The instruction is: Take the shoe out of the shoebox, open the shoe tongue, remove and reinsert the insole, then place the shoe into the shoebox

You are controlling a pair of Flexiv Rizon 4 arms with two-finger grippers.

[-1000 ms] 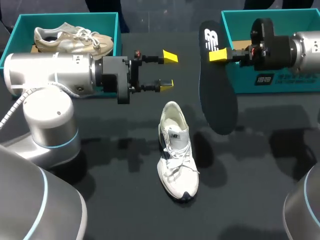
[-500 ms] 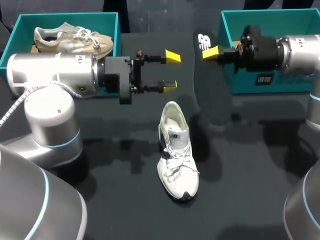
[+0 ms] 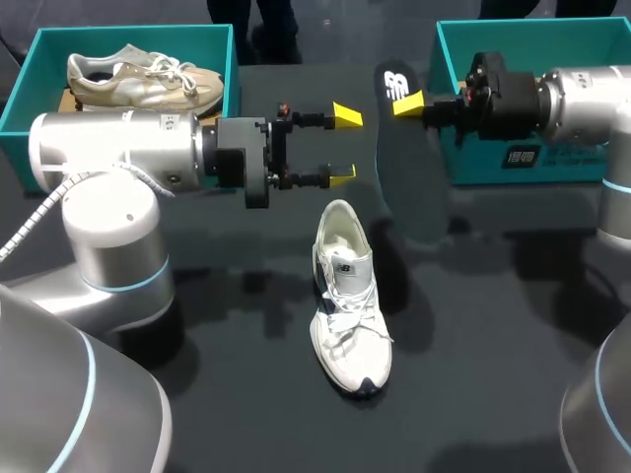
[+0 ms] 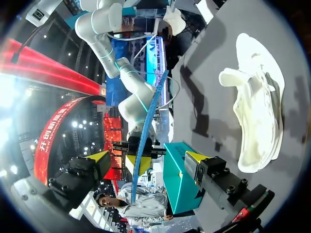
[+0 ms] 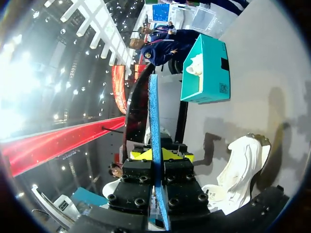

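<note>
Right tool (image 3: 408,101) clamped dark insole (image 3: 409,187) above worktop (image 3: 246,394); left tool (image 3: 345,145) spread wide nearby; white shoe (image 3: 345,296) lay on worktop.

Head view: right teal cardboard shoebox (image 3: 473,166) cut off by right edge, inside mostly behind right arm (image 3: 582,99). Right tool (image 3: 402,101): only one yellow tip shows, other hidden behind dark flat insole (image 3: 409,187). Left teal shoebox (image 3: 128,34): front wall hidden behind left arm (image 3: 118,148). Right wrist view: white sneaker (image 5: 238,170) partly behind tool's body; insole seen edge-on only.
</note>
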